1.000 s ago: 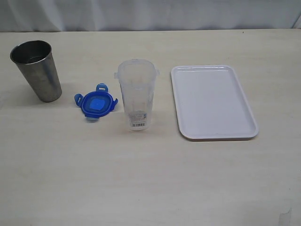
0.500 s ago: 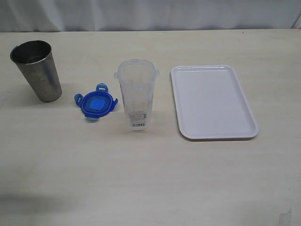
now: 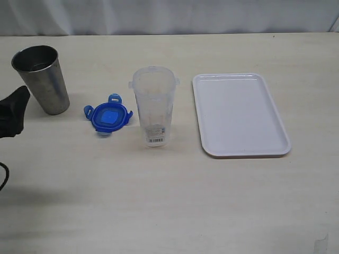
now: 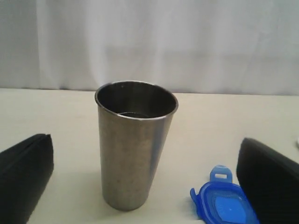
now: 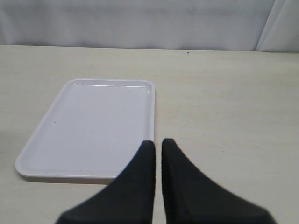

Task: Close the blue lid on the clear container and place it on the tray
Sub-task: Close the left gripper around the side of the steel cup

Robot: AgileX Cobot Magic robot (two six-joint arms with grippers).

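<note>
The blue lid (image 3: 108,117) lies flat on the table, just left of the clear container (image 3: 153,108), which stands upright and uncovered with a barcode sticker near its base. To the right of the container lies the white tray (image 3: 238,114), with nothing on it. My left gripper (image 3: 16,108) enters at the left edge beside the metal cup, well left of the lid. In the left wrist view this gripper (image 4: 145,140) is open wide, with the lid (image 4: 224,203) by one finger (image 4: 271,182). My right gripper (image 5: 158,142) is shut and holds nothing, near the tray (image 5: 93,126).
A grey metal cup (image 3: 42,79) stands upright at the far left; in the left wrist view it (image 4: 135,144) sits between the open fingers' line of sight. A white curtain backs the pale wooden table.
My left gripper has come into the exterior view at the left edge, where only a shadow showed before. Lid, container, tray and cup have not moved.
</note>
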